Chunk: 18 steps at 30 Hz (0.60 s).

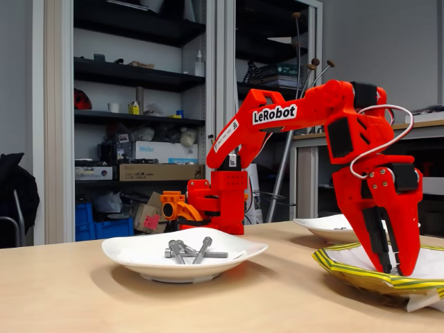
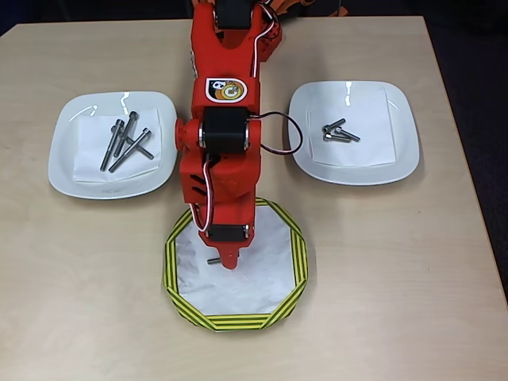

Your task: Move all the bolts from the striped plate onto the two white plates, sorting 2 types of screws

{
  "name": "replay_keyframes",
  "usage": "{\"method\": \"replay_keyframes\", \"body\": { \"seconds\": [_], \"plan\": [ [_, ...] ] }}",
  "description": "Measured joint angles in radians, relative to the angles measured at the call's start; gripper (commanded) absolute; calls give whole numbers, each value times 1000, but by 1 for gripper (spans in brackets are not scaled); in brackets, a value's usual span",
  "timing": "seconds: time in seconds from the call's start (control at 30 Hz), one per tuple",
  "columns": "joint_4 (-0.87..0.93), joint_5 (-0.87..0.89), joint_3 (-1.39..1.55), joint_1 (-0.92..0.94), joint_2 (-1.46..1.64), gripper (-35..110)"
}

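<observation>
**Gripper down in the striped plate at a short bolt**

The red arm reaches from the desk's far edge to the striped plate point(image 2: 178, 238) near the front edge. Its gripper point(image 2: 228, 262) points down into the plate's white centre, jaws narrow; a short bolt point(image 2: 213, 260) lies at the tips, though whether it is clamped cannot be told. In the overhead view, the left white plate point(image 2: 63, 159) carries 4 long bolts point(image 2: 125, 141) near its middle, and the right white plate point(image 2: 397, 159) carries a small cluster of short bolts point(image 2: 339, 132).
</observation>
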Motion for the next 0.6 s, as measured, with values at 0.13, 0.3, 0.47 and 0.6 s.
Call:
{"method": "replay_keyframes", "body": {
  "seconds": [0.13,0.3,0.47,0.6],
  "plan": [
    [9,21,-15,-3,-5,0],
    [48,64,-31,-3,-6,0],
    [101,100,-31,-5,11,0],
    [126,141,-31,-5,46,0]
  ]
}}
